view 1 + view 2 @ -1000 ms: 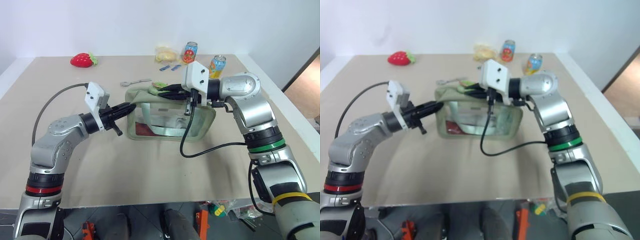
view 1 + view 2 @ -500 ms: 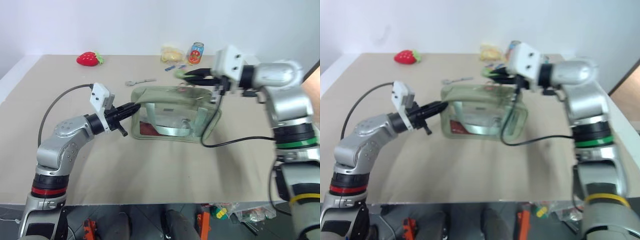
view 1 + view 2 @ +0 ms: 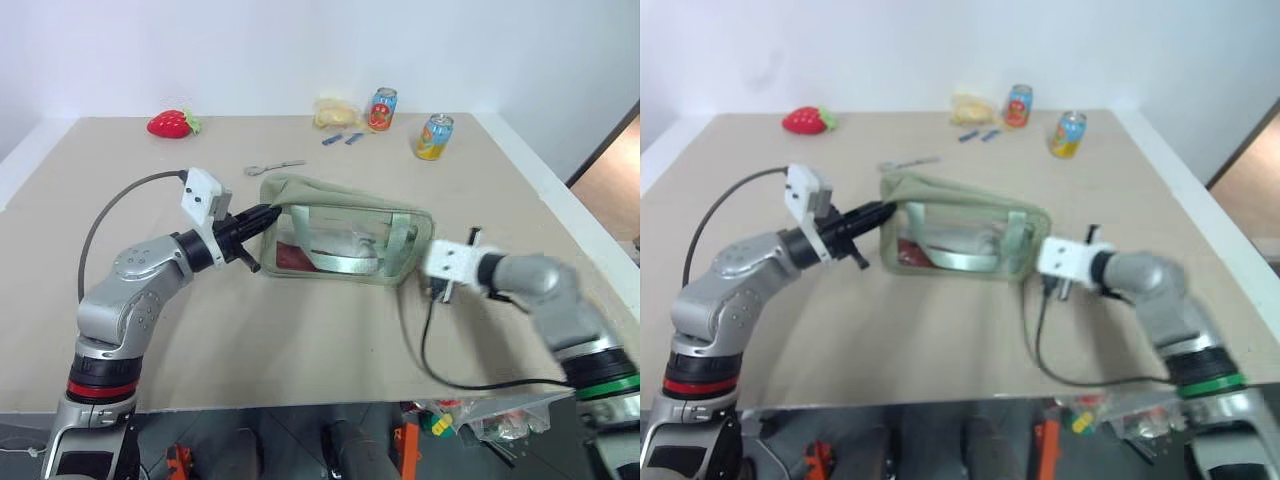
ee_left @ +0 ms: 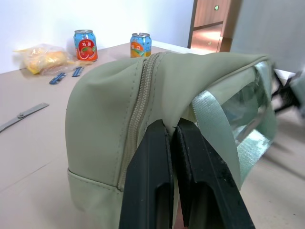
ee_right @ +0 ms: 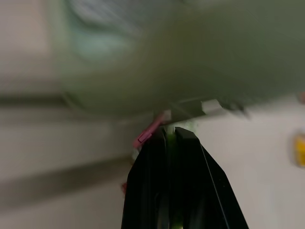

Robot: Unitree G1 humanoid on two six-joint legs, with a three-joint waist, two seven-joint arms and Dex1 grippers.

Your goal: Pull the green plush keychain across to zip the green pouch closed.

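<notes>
So, green pouch point(image 3: 345, 235): lies on the tabletop point(image 3: 300, 330) about midway across, long side facing me, its clear window and two webbing straps to the front.
Left tool point(image 3: 268, 212): narrow, fingers point(image 4: 152, 157) pressed together and pinching the fabric at the pouch's left end, just under the top seam.
Right tool point(image 5: 170, 130): narrow, fingers shut against each other, low by the pouch's right end.
Green plush keychain point(image 5: 147, 136): at the right end of the pouch, right at my right tool's tips; I see its pink bit there and a sliver of lime green between the fingers, but I cannot tell whether it is truly clamped.
Writing: the red-and-blue can point(image 3: 381, 108) and the orange can point(image 3: 433, 137) at the far side of the tabletop carry fruit pictures and lettering too small for me to read.
Left wrist view adds: the zipper point(image 4: 138, 109) along the pouch top, teeth meshed as far as that view follows it; also a doorway with a small green sign point(image 4: 217, 7).
Head views add: something red inside the pouch point(image 3: 290, 256) behind the window.
Elsewhere: a red strawberry toy point(image 3: 172, 123) at the far left, a spoon point(image 3: 272, 167) just beyond the pouch, a yellow packet point(image 3: 335, 111) beside the red-and-blue can, and two small blue pieces point(image 3: 340, 139) near it.
</notes>
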